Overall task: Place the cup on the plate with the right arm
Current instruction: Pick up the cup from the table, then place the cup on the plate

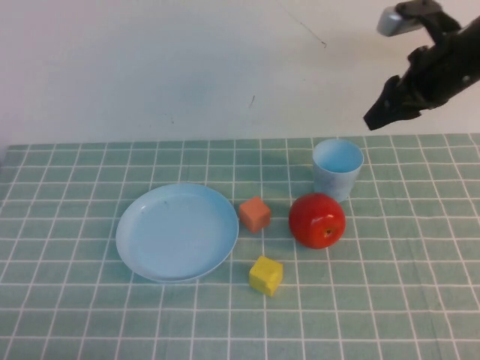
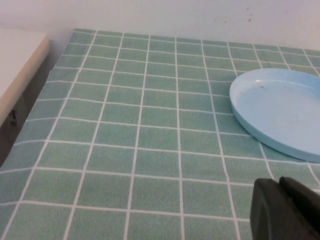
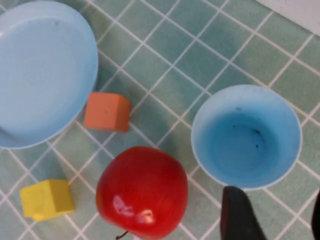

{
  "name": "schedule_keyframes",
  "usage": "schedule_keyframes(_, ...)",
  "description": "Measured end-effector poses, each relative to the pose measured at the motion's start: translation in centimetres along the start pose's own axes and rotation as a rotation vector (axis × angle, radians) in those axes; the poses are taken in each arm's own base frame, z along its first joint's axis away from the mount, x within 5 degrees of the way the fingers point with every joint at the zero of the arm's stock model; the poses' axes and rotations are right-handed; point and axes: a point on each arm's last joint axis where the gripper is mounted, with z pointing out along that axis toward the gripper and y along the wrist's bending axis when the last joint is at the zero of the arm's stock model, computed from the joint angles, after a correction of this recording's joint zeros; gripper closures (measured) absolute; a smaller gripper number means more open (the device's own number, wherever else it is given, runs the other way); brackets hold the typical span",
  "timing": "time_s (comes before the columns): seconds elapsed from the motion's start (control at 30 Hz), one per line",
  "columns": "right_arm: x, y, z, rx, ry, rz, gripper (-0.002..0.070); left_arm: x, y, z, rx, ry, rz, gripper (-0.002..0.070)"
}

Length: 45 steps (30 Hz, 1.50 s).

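**Right gripper in the air above the cup, cup not yet on the plate**

The cup (image 1: 337, 168) stands upright on the table (image 1: 90, 315), which has a green cloth with white squares. Its opening faces up and nothing is inside it. Just in front of the cup, toward the robot, lies the red apple (image 1: 317, 220), very close to it or touching it; I cannot tell which. The plate (image 1: 177, 232) lies flat to the left of the apple, well apart from the cup. An orange cube (image 1: 255, 214) sits between the plate and the apple, just beside the rim of the plate. A yellow cube (image 1: 266, 275) lies nearer to the robot, close to the plate edge.

The right gripper (image 1: 377, 114) hangs in the air above and a little to the right of the cup, and touches nothing. In the right wrist view its fingers (image 3: 240, 215) are spread apart, with the cup near them.

The left gripper (image 2: 285, 210) is high over the table on the left side, near the plate. It is closed.
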Motion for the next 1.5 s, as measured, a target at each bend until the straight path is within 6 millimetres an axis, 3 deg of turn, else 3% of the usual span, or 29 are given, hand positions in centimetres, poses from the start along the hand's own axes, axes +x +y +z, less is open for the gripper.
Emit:
schedule_keyframes(0.33,-1.6,0.4,7.9,0.202,0.2,-0.026,0.0365,0.0,0.0,0.0,0.001,0.0,-0.001,0.0678)
schedule_keyframes(0.73,-0.6,-1.3,11.8,0.227,0.238,0.006,0.037,0.0,0.0,0.0,0.001,0.0,-0.001,0.0678)
schedule_keyframes(0.8,-0.4,-1.4,12.3,0.224,0.248,0.007,0.0409,0.0,0.0,0.0,0.001,0.0,-0.001,0.0678)
schedule_keyframes(0.9,-0.2,-1.7,12.6,0.233,0.263,-0.011,0.0562,0.0,0.0,0.0,0.001,0.0,-0.001,0.0678)
schedule_keyframes(1.0,-0.3,-1.9,12.5,0.254,0.266,-0.026,0.0644,0.0,0.0,0.0,0.001,0.0,-0.001,0.0678)
schedule_keyframes(1.2,-1.8,-2.0,10.9,0.321,0.217,-0.063,0.0657,0.0,0.0,0.0,0.001,0.0,-0.003,0.0678)
schedule_keyframes(1.37,-5.1,-0.3,6.5,0.313,0.043,-0.096,0.0657,0.0,0.0,0.0,0.001,0.0,-0.003,0.0678)
schedule_keyframes(1.5,-7.7,3.2,2.9,0.173,-0.132,-0.169,0.0657,0.0,0.0,0.0,0.001,0.0,-0.003,0.0678)
